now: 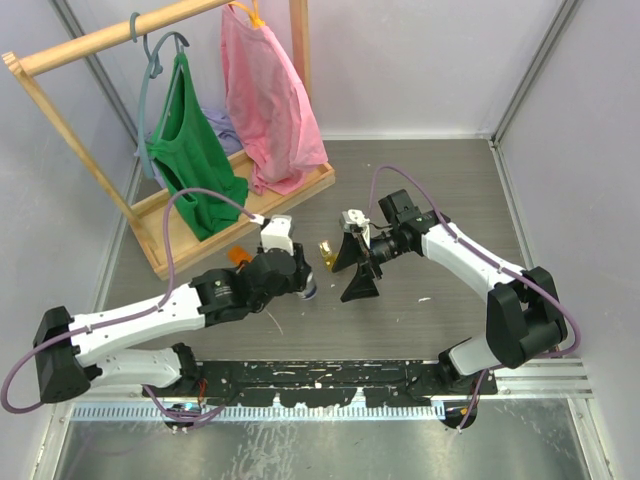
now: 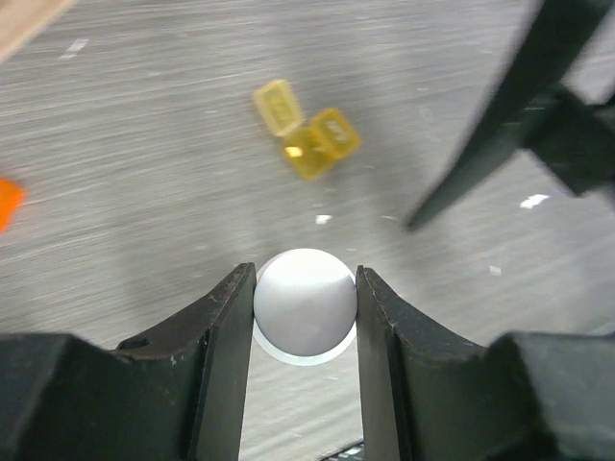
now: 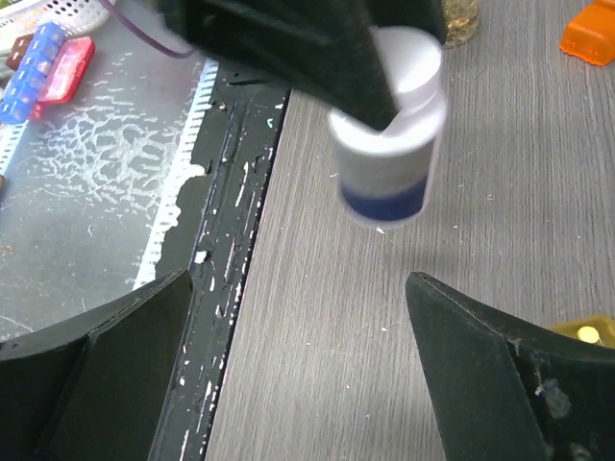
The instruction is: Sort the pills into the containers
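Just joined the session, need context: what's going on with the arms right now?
The left claw is shut on a small white bottle with a blue band, holding it near the middle of the table. The right claw is wide open and empty, facing the bottle. The yellow pill box lies on the table just beyond, lids open, and something small and yellow shows in one cell.

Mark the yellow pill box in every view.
Top external: yellow pill box at the picture's centre.
Left wrist: upper middle, beyond the white bottle.
Right wrist: low at the right edge, partly behind the right gripper.
Shared landmark: the white bottle held in the left gripper.
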{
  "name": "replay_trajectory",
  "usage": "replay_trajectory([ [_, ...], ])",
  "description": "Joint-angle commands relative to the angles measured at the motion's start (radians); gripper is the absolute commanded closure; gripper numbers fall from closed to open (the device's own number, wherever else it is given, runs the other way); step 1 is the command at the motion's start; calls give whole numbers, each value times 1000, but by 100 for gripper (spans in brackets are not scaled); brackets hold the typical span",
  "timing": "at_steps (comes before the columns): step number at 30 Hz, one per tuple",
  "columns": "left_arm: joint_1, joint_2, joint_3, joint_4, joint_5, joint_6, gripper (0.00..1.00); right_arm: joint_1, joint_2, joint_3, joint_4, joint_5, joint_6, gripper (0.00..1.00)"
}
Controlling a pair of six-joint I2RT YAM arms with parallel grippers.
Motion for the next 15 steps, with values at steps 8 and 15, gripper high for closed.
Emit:
replay_trajectory([
  [8, 292, -152, -189, 31, -155, 167, 100, 2, -5, 43, 3, 21, -24, 0],
  [15, 469, -147, -215, 45, -177, 208, 100, 3, 1, 42, 5, 21, -26, 0],
])
